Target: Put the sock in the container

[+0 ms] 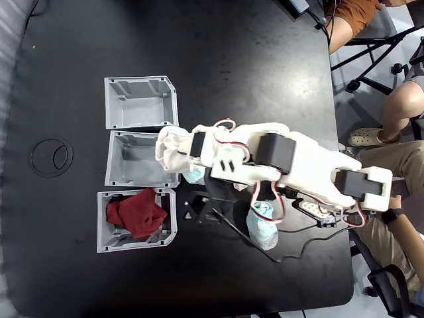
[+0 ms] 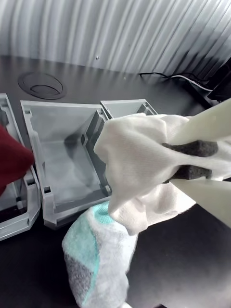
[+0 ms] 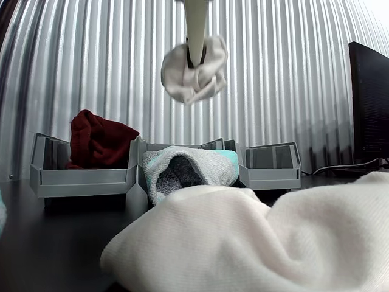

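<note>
Black tabletop carries three light grey ribbed plastic bins in a row. Middle grey bin is empty; the end bin has a dark red cloth in it. White two-finger gripper is clamped on the plain white balled sock, held in the air above the middle bin's near edge. Mint-green-and-white sock lies on the table just below.
</note>
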`<state>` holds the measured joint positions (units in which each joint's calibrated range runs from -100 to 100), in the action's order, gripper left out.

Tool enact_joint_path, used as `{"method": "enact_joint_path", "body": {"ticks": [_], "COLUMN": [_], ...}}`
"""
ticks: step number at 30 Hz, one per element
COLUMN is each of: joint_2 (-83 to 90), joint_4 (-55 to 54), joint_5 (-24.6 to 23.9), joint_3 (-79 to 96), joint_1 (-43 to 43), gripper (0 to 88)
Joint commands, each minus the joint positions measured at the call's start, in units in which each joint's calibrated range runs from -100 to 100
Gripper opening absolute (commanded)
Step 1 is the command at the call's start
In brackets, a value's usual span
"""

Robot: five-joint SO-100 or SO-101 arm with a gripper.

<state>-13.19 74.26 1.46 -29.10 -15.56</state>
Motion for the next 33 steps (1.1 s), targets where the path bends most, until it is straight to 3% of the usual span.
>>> {"method": "enact_joint_path", "body": {"ticks": [1,22,33], "joint_2": [-1.2,-3.4,-14.5], "joint_4": [-4.3,-10.1,-13.8], "joint_5": [0.0,-0.1,-0.1], "joint_3": [-2.7,-3.9,-11.7], "joint_1": [-1.6,-1.2,1.8], "gripper": [1.4,1.4,1.4]}}
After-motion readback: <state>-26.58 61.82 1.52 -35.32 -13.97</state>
